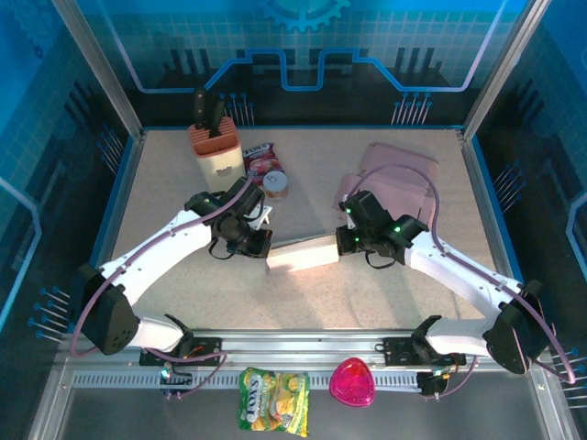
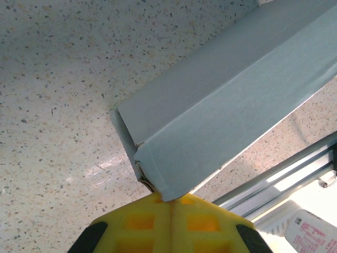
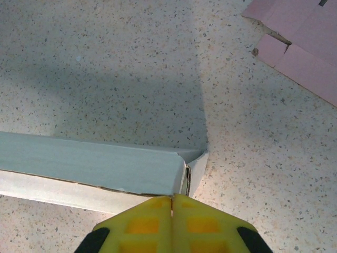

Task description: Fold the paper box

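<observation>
Box: we've got the white box (image 1: 303,254) folded up, dead centre.
Left gripper (image 1: 263,246): at the box's 9 o'clock end, pads pressed together, tips against its corner. It is possibly nipping a flap, but we can't be sure.
Right gripper (image 1: 343,240): at 3 o'clock, closed likewise, tips at the end flap.
Pink cardboard (image 1: 396,179): at 1 o'clock, lying apart.
</observation>
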You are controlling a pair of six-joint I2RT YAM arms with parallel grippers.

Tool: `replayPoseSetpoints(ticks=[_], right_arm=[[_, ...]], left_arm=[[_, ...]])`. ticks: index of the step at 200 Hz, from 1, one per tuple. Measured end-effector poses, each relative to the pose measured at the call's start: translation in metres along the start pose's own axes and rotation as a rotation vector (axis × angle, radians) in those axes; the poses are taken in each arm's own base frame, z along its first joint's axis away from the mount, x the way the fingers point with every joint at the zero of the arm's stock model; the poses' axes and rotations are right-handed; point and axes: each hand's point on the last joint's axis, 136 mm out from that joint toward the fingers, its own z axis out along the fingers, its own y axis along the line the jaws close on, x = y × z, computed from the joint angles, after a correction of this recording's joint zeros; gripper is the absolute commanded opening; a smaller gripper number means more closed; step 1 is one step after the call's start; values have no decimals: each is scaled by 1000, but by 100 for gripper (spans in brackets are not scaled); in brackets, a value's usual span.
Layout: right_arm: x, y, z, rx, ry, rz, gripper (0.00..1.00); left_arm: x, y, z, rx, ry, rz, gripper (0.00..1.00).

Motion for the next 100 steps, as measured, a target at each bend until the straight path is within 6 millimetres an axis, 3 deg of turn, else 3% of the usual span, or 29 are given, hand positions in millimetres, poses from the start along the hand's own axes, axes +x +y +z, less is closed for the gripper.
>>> replayPoseSetpoints(ticks=[54, 100], right_arm=[[4, 9, -9, -49, 6, 12, 31], [0, 17, -32, -117, -53, 46, 58]], left_arm=[[-2, 2, 0, -12, -14, -1, 0], [-2, 3, 1, -14, -20, -2, 0]])
